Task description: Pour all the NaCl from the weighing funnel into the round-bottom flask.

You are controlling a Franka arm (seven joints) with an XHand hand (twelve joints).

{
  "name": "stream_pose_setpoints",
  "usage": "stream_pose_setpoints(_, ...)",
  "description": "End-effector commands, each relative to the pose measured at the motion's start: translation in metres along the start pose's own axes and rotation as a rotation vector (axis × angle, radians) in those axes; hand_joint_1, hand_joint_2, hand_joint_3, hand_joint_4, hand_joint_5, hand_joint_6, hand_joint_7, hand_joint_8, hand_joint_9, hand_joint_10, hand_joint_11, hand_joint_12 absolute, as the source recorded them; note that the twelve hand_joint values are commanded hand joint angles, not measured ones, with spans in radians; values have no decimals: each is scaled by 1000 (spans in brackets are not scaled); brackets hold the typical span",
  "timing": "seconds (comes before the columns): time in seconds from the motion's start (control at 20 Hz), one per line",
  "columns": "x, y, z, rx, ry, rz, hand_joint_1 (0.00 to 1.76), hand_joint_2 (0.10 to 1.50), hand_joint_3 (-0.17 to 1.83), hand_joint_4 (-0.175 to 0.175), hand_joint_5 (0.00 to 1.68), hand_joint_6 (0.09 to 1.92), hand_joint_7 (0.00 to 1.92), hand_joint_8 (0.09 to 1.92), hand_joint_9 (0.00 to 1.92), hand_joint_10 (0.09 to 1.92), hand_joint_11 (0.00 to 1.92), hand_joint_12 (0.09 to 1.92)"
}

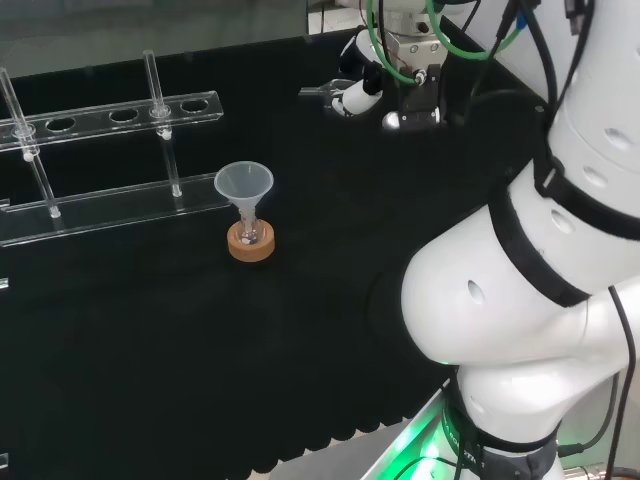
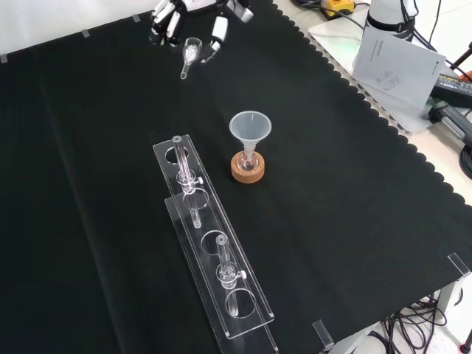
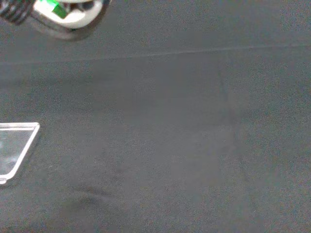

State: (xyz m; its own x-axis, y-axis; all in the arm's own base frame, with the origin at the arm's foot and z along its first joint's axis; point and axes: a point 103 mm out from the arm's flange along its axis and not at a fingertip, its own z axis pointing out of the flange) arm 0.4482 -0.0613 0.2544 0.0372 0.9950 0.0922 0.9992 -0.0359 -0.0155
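Up top, fingers (image 2: 218, 31) pinch the clear weighing funnel (image 2: 190, 54).

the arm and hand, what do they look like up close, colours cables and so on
The arm is glossy white with rounded, bulging links, black bands at the joints and small round dimples. Green and black cables loop round its wrist, and a green light glows at its base. The hand is white with black fingertips.

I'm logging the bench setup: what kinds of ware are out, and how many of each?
Weighing funnel, held in the hand: 1
Plastic funnel: 1
Flask on a cork ring: 1
Clear rack: 1
Glass stopcock tube, in the rack: 2
Total: 6
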Motion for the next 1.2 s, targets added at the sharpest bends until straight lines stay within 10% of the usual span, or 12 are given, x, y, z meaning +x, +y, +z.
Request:
stream_pose_setpoints(0.05, 35, -39, 0, 41, -6, -31, 1055, 755, 646, 175, 1071, 1018, 416, 705, 729, 542, 486, 1254)
stream_pose_setpoints(1.2, 71, -67, 23, 161, -92, -86, 1056, 753, 644, 175, 1075, 1010, 422, 706, 729, 542, 510, 1238)
